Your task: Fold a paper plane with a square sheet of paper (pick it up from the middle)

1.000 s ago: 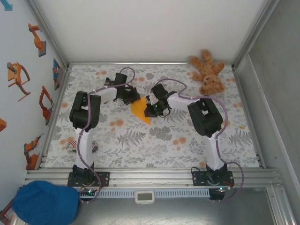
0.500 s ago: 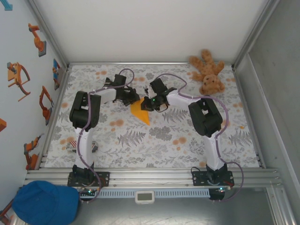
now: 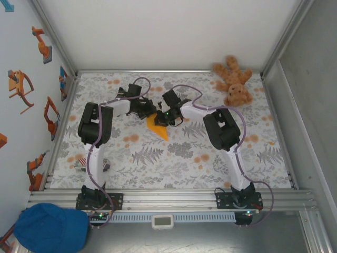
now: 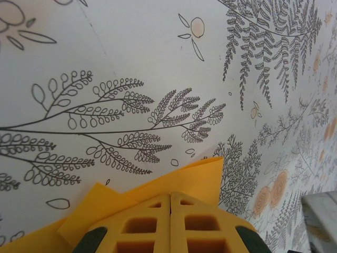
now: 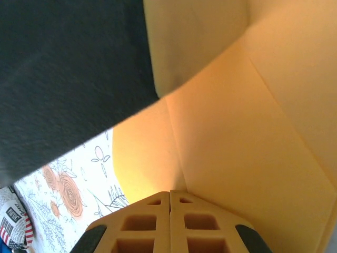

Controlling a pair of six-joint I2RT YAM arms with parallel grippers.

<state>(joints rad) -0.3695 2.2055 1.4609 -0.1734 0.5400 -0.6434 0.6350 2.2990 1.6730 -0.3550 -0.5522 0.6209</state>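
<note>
- Left claw (image 3: pixel 149 110): jaws pressed together, clamped on the upper corner of the paper (image 3: pixel 158 128); the rest of the folded sheet lies on the table (image 3: pixel 184 158).
- Right claw (image 3: pixel 164 117): jaws together, tips against the paper's creased face; whether it pinches any paper I cannot tell.
- The two claws sit just beside each other, paper between them.
</note>
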